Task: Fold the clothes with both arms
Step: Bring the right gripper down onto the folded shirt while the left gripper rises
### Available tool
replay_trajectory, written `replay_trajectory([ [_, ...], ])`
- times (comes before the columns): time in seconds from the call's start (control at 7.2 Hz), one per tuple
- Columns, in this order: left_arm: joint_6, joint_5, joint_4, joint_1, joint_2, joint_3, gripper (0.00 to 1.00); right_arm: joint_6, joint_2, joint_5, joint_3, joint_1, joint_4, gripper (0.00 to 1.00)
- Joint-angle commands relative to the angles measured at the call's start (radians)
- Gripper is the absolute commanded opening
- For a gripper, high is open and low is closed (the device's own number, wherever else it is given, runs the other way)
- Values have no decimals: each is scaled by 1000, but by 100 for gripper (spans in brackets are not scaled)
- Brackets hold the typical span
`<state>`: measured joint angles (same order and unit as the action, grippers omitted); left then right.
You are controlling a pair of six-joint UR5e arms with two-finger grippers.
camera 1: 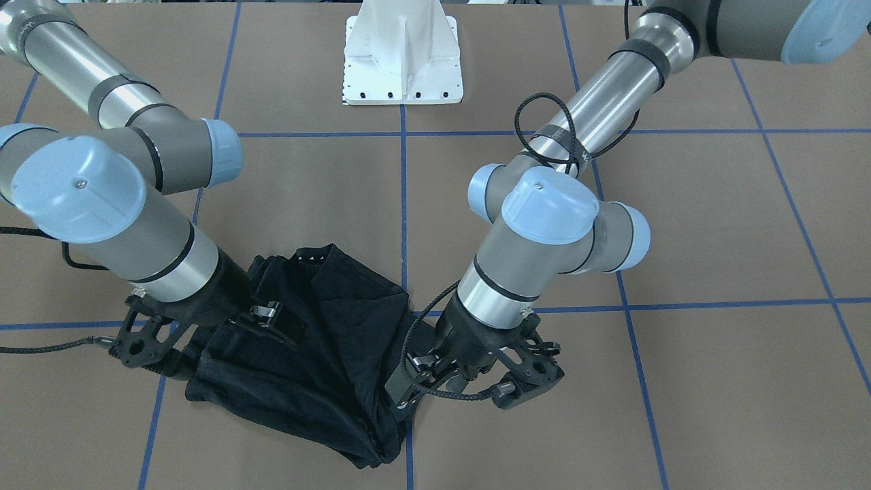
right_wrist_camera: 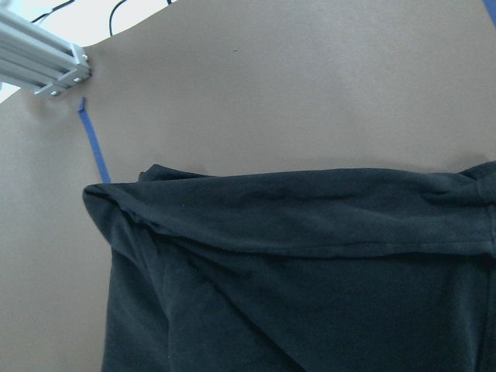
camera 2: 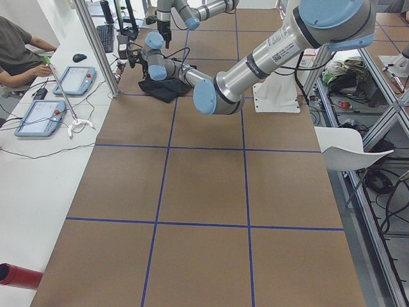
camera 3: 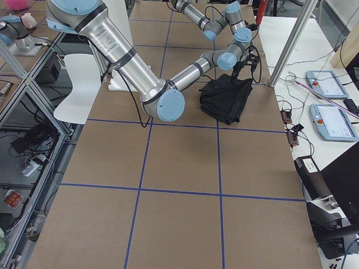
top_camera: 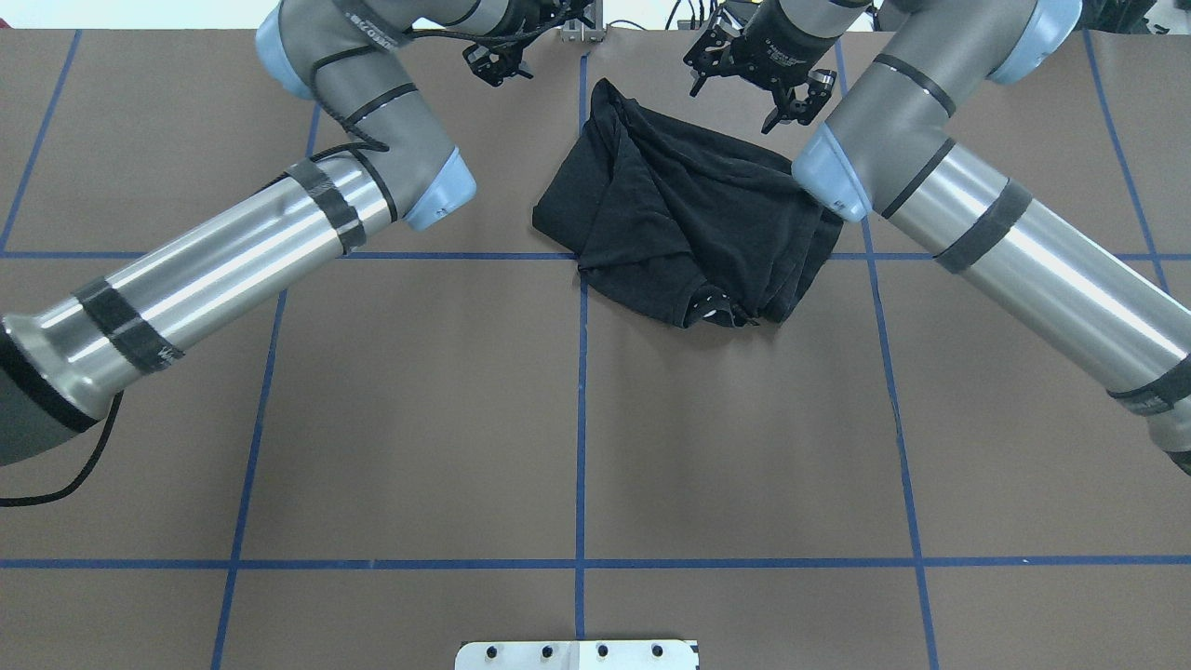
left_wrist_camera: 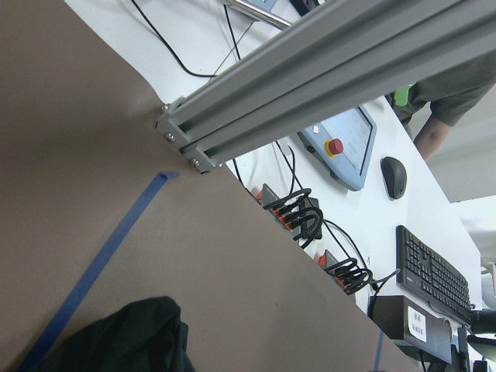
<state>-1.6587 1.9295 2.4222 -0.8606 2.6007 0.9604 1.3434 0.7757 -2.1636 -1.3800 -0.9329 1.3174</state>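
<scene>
Bunched black T-shirt [camera 1: 333, 354] on the table [camera 1: 680, 408], lower centre of front view. Over its left edge the right gripper [camera 1: 204, 333], fingers spread. Just beside its right edge the left gripper [camera 1: 459, 395], also spread, holding nothing.

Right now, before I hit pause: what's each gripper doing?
Left gripper: open, holding nothing, at the shirt's edge.
Right gripper: open, holding nothing, over the shirt.

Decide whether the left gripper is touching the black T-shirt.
Apart. The overhead view shows bare table between the left gripper and the T-shirt.
</scene>
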Motion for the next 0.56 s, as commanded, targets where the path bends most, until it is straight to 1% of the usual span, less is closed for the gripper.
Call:
replay_trajectory([
  [0.0, 8, 61, -20, -14, -150, 144, 100, 0, -3, 201, -60, 142, 3, 98],
  [0.14, 8, 77, -20, -24, -227, 209, 100, -9, -16, 335, -63, 228, 5, 98],
  [0.28, 19, 78, -20, -26, -276, 242, 100, -26, -22, 446, -56, 297, 5, 95],
  [0.42, 58, 78, -18, -26, -307, 259, 100, -103, -30, 512, -54, 349, 20, 93],
])
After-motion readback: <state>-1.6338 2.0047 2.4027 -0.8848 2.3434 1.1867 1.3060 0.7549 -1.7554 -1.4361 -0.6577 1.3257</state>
